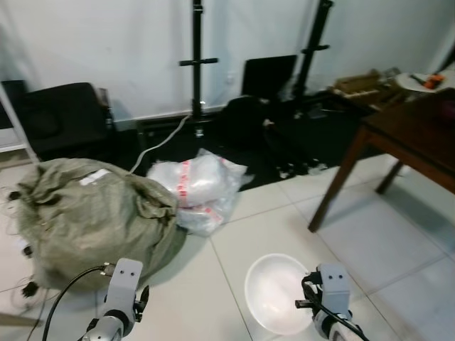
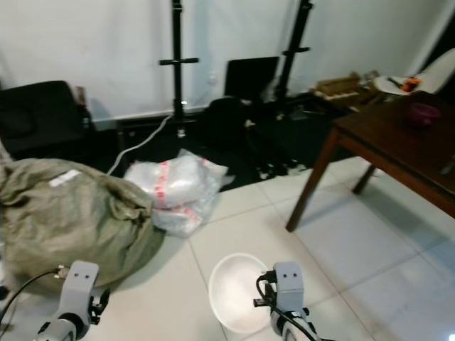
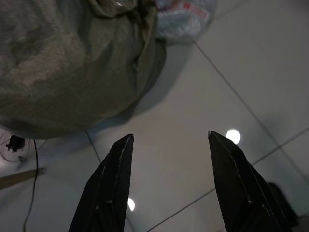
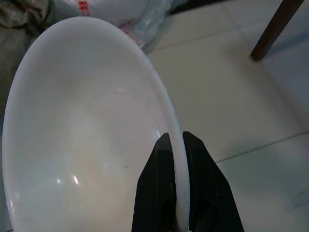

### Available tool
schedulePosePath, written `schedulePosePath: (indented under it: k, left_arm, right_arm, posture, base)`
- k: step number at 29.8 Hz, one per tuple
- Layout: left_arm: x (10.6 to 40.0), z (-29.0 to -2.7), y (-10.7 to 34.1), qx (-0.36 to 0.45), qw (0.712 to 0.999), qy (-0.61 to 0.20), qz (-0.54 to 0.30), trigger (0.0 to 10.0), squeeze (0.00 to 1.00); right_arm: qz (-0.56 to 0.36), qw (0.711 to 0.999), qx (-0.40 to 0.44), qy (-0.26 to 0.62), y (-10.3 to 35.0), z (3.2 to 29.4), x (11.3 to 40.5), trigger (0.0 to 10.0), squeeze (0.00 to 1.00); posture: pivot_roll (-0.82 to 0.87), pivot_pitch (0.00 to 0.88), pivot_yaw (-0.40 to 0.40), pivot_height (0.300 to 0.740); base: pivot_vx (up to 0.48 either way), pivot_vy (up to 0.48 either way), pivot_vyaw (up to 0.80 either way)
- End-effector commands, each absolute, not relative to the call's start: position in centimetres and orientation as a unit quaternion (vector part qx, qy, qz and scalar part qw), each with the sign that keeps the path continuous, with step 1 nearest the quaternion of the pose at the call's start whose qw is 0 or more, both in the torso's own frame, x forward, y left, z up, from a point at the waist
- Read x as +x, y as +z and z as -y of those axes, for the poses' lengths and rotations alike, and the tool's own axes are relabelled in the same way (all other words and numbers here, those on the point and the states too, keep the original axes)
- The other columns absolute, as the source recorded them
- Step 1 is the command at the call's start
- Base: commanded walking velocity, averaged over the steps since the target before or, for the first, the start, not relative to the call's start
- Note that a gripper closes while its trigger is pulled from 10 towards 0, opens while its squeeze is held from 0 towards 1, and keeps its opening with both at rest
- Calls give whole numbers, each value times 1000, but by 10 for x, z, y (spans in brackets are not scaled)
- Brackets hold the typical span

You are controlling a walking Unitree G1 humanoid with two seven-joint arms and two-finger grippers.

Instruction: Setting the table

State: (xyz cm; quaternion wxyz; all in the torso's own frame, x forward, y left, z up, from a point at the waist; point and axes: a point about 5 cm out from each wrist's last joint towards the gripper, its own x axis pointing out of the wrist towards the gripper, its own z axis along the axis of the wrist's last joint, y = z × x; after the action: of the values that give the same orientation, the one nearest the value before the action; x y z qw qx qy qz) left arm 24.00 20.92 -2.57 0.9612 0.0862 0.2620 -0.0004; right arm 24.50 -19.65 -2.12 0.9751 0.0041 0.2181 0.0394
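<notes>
- Low in front of the robot, over the pale tiled floor (image 1: 398, 249), the right gripper (image 4: 176, 145) is clenched on the rim of a round white shallow bowl (image 1: 279, 293), one finger inside the rim and one outside.
- That bowl hangs in the air beside the wrist, tilted, its hollow facing up and toward the head camera.
- Ahead and to the right stands the dark brown wooden table (image 2: 398, 145), well apart from the bowl; the right arm is the nearer one.
- On the table sits a small purple bowl (image 2: 423, 112).
- Spread wide and grasping nothing, the left gripper (image 3: 169, 183) hangs near a bulging olive-green sack (image 1: 85, 217).
</notes>
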Motion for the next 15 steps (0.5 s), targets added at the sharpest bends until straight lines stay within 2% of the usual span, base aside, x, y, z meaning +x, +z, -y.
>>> schedulePosePath:
  k: [1, 15]
  left_arm:
    - [237, -210, -28, 85, 959, 1, -269, 10000, 0]
    - [240, -208, -28, 84, 960, -4, -266, 10000, 0]
  right_arm:
    - [-225, 974, 7, 34, -25, 199, 241, 10000, 0]
    - [-224, 974, 3, 34, -24, 200, 243, 10000, 0]
  posture:
    - [-74, 0, 81, 740]
    - [-78, 0, 81, 740]
  base:
    - [0, 0, -781]
    - [0, 0, -785]
